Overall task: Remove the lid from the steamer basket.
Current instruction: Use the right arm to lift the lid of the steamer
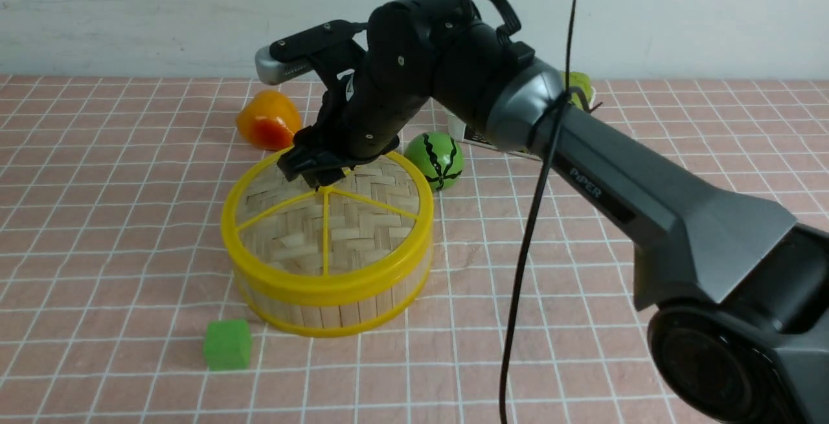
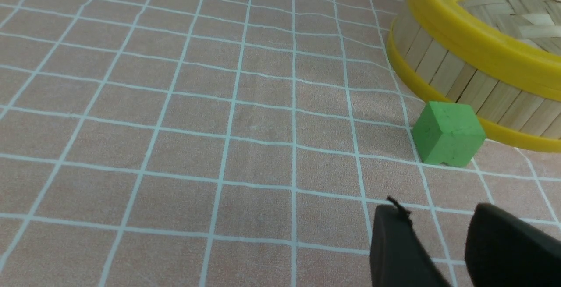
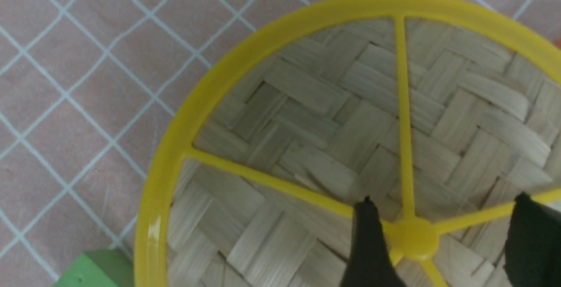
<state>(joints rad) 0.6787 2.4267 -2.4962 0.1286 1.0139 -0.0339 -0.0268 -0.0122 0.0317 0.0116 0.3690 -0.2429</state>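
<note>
The lid (image 1: 350, 223) sits flat on the steamer basket (image 1: 330, 311), its yellow rim level with the basket's top rim all the way round. The basket stands left of centre on the pink checked surface (image 1: 129, 217).

The right arm reaches over from the right. Its right fingers (image 3: 368, 243) are apart and point down on either side of the lid's centre knob (image 3: 412, 239). One is at the knob's edge and the other is well off it, so they are not clamped on the knob.

The left fingers (image 2: 394, 243) are also apart, with nothing between them, low over the surface and near the green cube (image 1: 227, 344).

The cube lies just beside the basket's front-left bottom rim. A toy watermelon (image 1: 434, 160) sits close to the back-right rim, and an orange fruit (image 1: 267, 120) is near the back-left rim. Open checked surface stretches to the basket's left and along its front.
</note>
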